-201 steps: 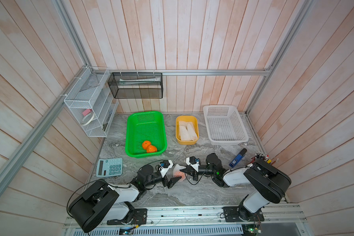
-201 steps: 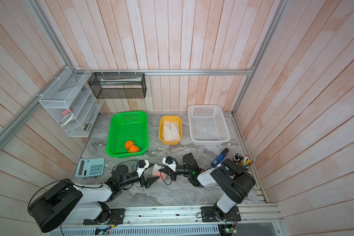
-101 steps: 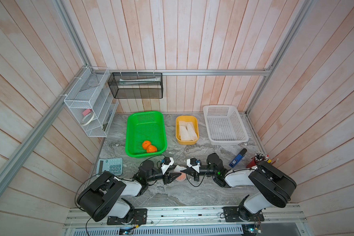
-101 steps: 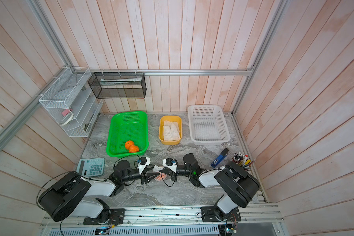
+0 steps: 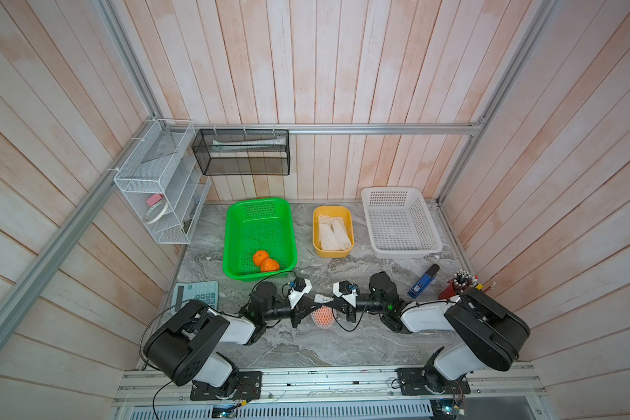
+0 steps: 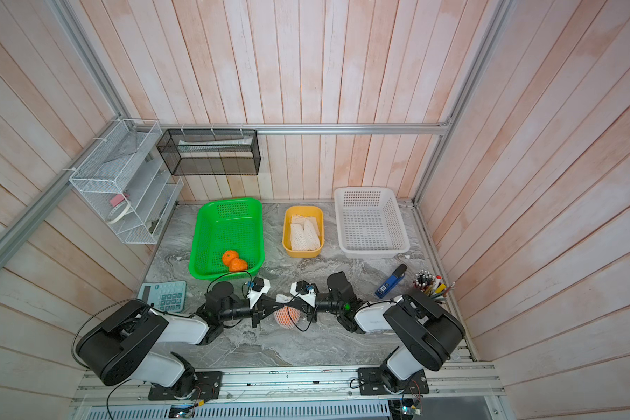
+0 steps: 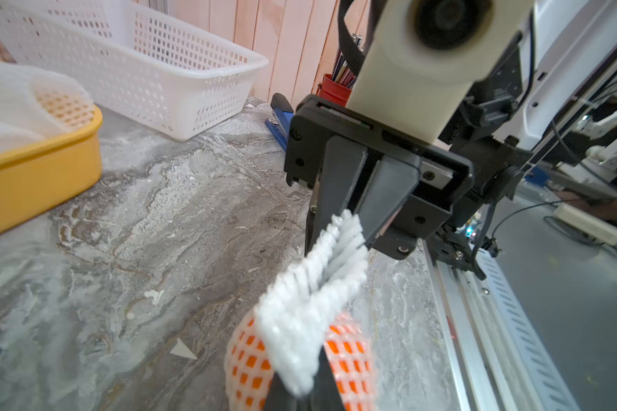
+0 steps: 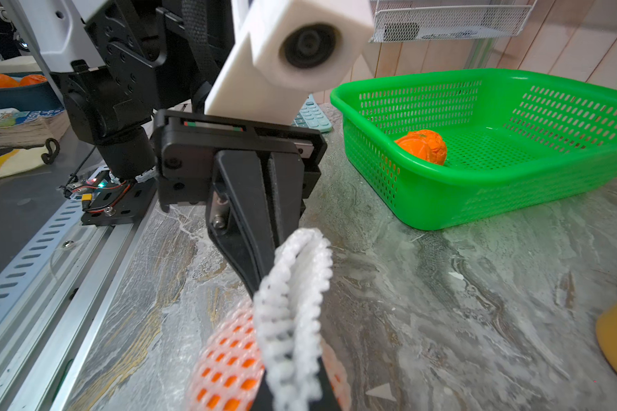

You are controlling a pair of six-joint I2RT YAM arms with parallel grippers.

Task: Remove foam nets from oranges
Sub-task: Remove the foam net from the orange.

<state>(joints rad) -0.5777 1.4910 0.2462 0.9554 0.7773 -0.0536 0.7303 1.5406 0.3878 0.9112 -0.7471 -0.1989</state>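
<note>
I have left gripper (image 5: 311, 303) and right gripper (image 5: 333, 303) both clenched on foam net (image 5: 322, 299) collar, opposite sides, so pull can spread it. Netted orange (image 5: 322, 317) on table (image 5: 342, 345), 5 o'clock of green basket (image 5: 233, 232).

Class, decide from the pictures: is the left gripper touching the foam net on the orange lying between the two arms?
Touching. In the right wrist view, the left gripper has its jaws shut on the white foam net, pinching its bunched end.

Twin overhead views; wrist cameras face each other.
</note>
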